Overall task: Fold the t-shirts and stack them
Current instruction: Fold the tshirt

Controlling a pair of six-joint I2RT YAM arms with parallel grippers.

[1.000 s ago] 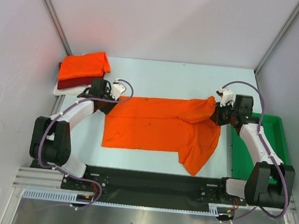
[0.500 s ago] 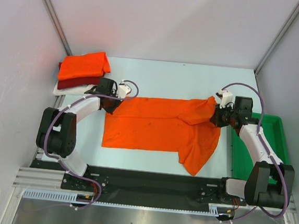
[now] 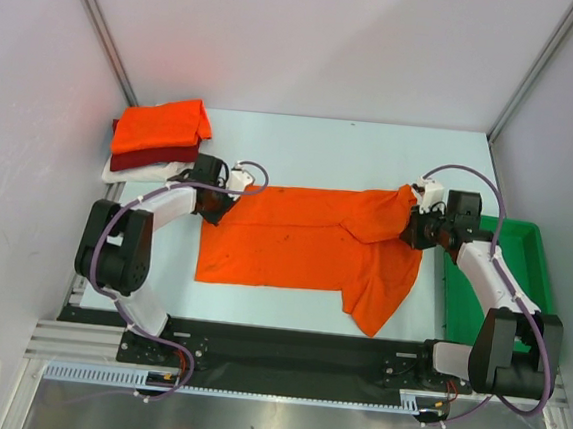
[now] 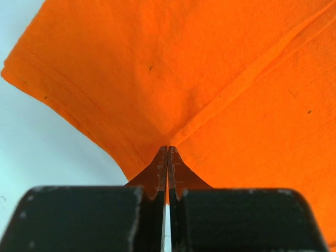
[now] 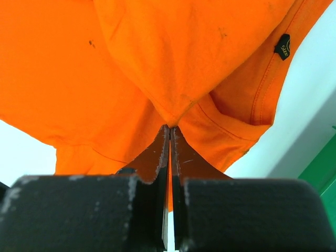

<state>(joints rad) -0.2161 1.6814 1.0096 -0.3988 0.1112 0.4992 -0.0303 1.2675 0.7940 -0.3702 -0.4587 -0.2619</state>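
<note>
Progress, mid-task: stack (image 3: 158,138) of three folded t-shirts (orange, dark red, white) at the desk's (image 3: 322,147) far left corner; fourth orange t-shirt (image 3: 304,246) spread mid-desk, left end effector (image 3: 217,201) and right end effector (image 3: 413,226) each clamped shut on the loose edge of its folded-over flap; its folding judged barely begun.
</note>
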